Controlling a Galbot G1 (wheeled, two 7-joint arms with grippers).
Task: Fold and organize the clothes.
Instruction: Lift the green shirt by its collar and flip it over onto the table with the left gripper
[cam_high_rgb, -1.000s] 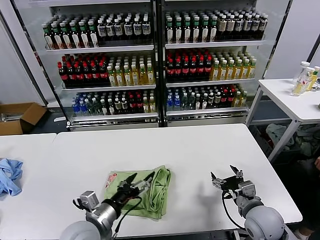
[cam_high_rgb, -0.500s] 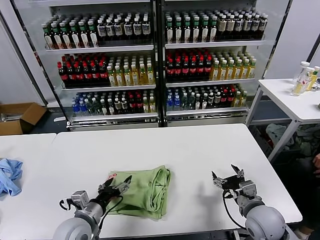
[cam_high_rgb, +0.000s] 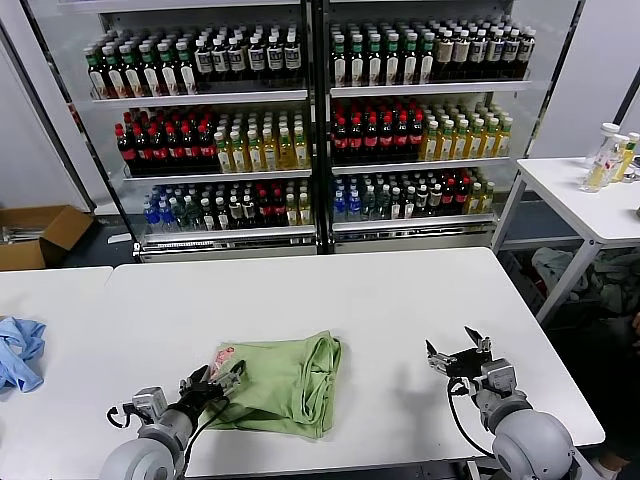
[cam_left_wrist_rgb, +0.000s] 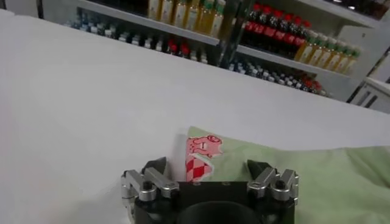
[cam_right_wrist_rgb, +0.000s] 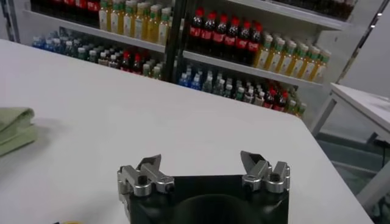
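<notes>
Light green T-shirt (cam_high_rgb: 285, 383), red-and-white print, seemingly checked, white table (cam_high_rgb: 380, 300)

White table (cam_high_rgb: 400, 300) carries folded green T-shirt (cam_high_rgb: 285, 385).

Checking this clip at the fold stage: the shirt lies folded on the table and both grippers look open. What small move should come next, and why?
Probably bring the left gripper to the shirt's left edge and close it on the cloth, to adjust the fold. It is open and holds nothing, at the shirt's printed corner, and the shirt already lies folded on the table. The right gripper hangs open, well away from it.
</notes>
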